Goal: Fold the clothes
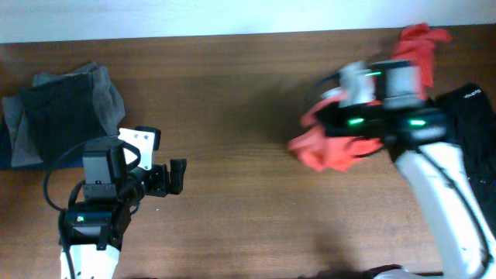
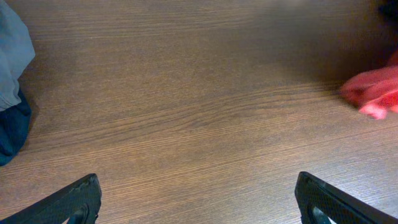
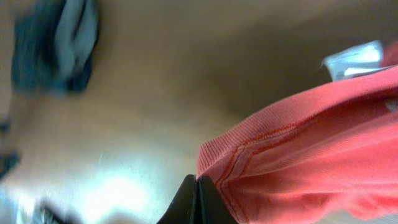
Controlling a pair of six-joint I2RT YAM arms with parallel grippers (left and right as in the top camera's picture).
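Note:
My right gripper (image 3: 198, 200) is shut on a hem of the orange-red T-shirt (image 3: 311, 149) and holds it bunched above the table. In the overhead view the shirt (image 1: 325, 151) hangs blurred under the right arm at centre right, with more of it trailing toward the back edge (image 1: 418, 39). A black shirt with small white marks (image 1: 474, 124) lies at the far right. My left gripper (image 1: 177, 177) is open and empty at lower left, well above bare wood (image 2: 199, 199). The red shirt shows at the right edge of the left wrist view (image 2: 376, 93).
A pile of grey and dark folded clothes (image 1: 62, 112) lies at the back left; its edge shows in the left wrist view (image 2: 12, 68). The brown wooden table (image 1: 232, 93) runs between the two arms.

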